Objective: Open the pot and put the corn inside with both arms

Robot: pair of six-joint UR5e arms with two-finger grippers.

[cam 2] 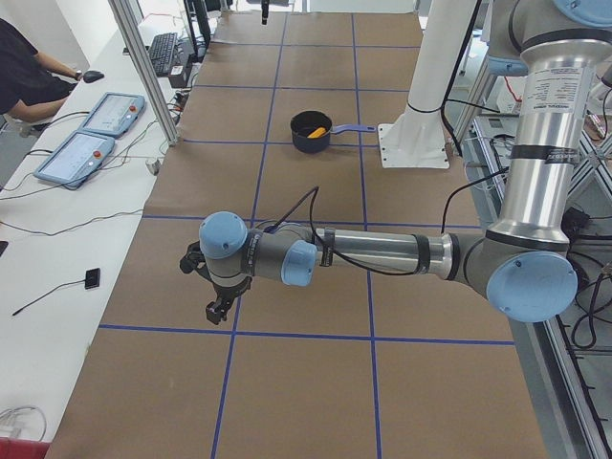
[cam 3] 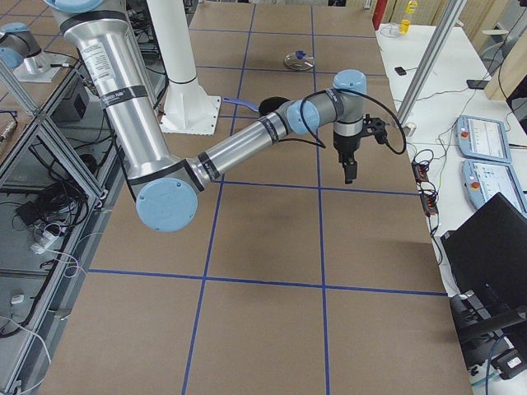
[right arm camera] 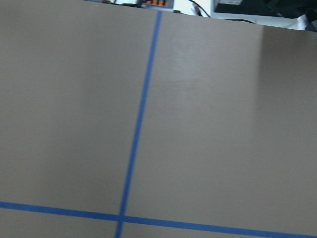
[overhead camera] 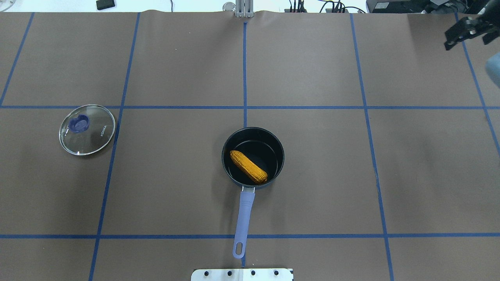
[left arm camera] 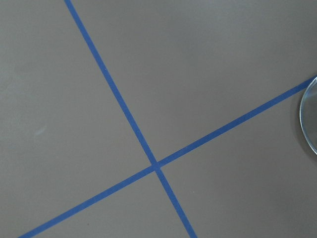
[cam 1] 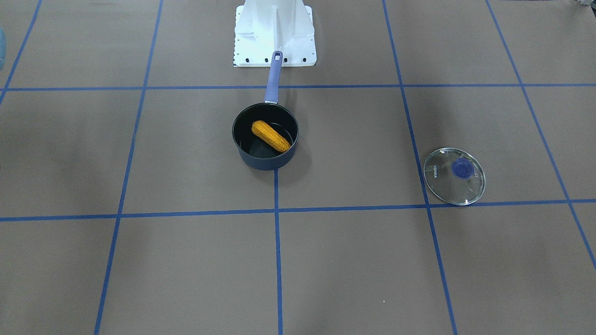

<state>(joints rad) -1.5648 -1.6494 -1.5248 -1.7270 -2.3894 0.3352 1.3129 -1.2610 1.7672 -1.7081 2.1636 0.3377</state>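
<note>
The dark blue pot [cam 1: 265, 156] stands open at the table's middle, its lilac handle [cam 1: 274, 77] towards the robot base. The orange-yellow corn [cam 1: 271, 136] lies slantwise inside it, as the overhead view [overhead camera: 248, 167] also shows. The glass lid [overhead camera: 87, 129] with a blue knob lies flat on the table, far to the pot's left. My right gripper [overhead camera: 466, 37] hangs at the far right edge, its fingers apart and empty. My left gripper [cam 2: 218, 311] shows only in the exterior left view, above bare table, and it is open and empty.
The white base pedestal [cam 1: 274, 35] stands just behind the pot's handle. Blue tape lines [overhead camera: 245, 107] divide the brown table [overhead camera: 312, 175] into squares. The lid's rim [left arm camera: 309, 119] shows at the right edge of the left wrist view. An operator and tablets are beyond the table's edge [cam 2: 86, 124].
</note>
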